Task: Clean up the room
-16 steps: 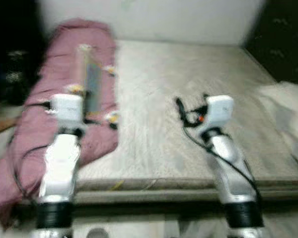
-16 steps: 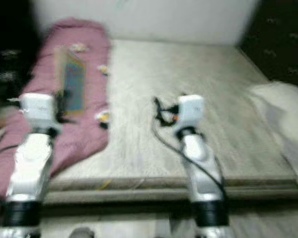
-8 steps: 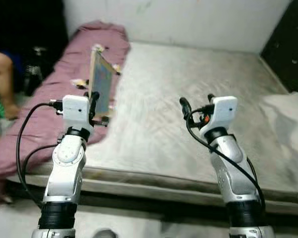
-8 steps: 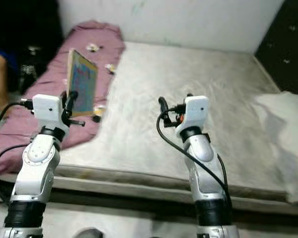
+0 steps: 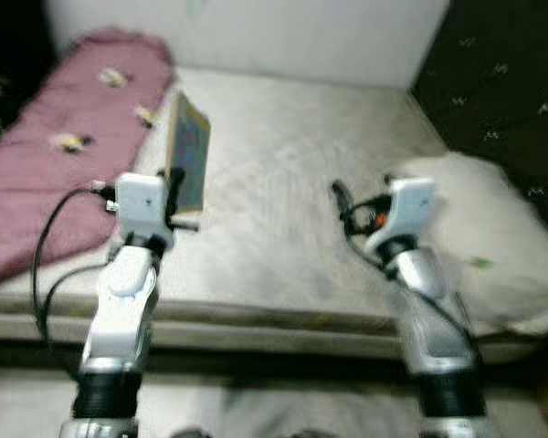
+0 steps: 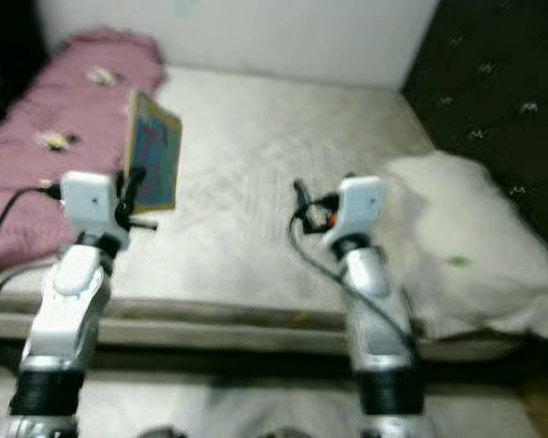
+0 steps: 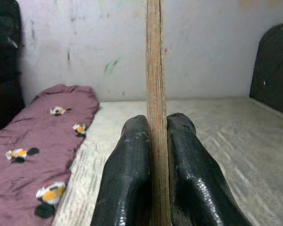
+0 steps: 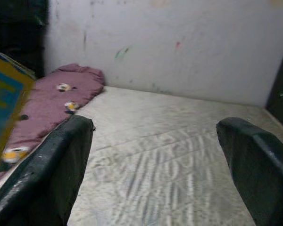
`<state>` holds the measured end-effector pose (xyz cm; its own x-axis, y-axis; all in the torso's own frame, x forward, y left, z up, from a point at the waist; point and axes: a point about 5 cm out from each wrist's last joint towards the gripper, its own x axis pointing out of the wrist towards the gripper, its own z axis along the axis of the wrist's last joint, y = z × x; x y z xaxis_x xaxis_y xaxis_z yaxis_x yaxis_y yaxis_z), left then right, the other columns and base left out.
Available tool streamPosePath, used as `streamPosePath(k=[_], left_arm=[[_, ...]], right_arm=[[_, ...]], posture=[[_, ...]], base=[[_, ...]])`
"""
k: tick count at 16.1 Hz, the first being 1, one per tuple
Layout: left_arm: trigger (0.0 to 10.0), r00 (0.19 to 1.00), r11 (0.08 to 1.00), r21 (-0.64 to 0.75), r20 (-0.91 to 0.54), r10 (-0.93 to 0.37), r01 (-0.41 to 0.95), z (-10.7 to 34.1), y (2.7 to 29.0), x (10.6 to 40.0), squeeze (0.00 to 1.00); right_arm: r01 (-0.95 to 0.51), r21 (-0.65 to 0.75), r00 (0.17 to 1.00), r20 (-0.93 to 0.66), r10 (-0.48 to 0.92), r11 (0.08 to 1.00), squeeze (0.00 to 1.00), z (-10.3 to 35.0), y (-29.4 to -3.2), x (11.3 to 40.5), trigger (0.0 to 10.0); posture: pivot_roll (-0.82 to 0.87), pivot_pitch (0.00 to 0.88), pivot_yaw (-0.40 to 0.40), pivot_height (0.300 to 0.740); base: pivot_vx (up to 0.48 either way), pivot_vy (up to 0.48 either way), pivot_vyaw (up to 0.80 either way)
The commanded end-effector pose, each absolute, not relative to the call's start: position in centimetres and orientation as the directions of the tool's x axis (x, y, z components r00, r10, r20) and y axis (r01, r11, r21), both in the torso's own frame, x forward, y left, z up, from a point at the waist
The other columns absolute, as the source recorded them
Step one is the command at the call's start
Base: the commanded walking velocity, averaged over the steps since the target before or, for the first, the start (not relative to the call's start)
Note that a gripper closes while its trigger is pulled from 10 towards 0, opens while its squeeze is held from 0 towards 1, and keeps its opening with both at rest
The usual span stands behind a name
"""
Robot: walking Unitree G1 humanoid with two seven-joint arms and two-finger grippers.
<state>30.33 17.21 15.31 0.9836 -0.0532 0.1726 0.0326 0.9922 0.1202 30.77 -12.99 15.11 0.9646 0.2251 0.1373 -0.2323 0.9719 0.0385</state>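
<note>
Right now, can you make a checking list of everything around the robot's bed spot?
Surface: bare grey mattress.
Job's things: book with a blue cover, held upright on edge.
Clutter: maroon flowered blanket along the robot's left side; white pillow on its right.
Grippers: left gripper with jaws shut on the book; right gripper with jaws open, holding nothing.
Cables: black cable looping by the left arm.
Surroundings: pale marked wall.

No words, numbers or brand marks can be read anywhere; the book clamped upright in the left end effector (image 7: 153, 141) has a blue printed cover edged in yellow, too blurred to tell whether it bears lettering.
</note>
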Motion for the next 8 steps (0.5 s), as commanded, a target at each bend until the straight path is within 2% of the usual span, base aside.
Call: streamPosePath(k=[1, 3, 8], left_arm=[[10.0, 0.969, 0.992, 0.122, 0.241, -0.049, 0.020, 16.92, 17.18, 30.54, 0.00], [10.0, 0.969, 0.992, 0.122, 0.242, -0.050, 0.021, 16.91, 17.12, 30.54, 0.00], [10.0, 0.955, 0.990, 0.080, 0.264, -0.134, 0.117, 16.96, 16.53, 30.01, 0.00]], right_arm=[[-0.218, 0.027, 0.966, 0.146, 0.212, 0.976, 0.00, 15.45, -13.50, 30.89, 10.0], [-0.218, 0.024, 0.966, 0.145, 0.212, 0.976, 0.00, 15.41, -13.56, 30.89, 10.0], [-0.215, 0.017, 0.967, 0.142, 0.210, 0.977, 0.00, 15.35, -13.62, 30.85, 10.0]], posture=[[-0.04, 0.000, -0.063, 0.740], [-0.04, 0.000, -0.063, 0.740], [-0.04, 0.000, -0.066, 0.740]], base=[[0.000, -0.334, 0.00], [0.000, -0.326, 0.00], [0.000, 0.000, 0.00]])
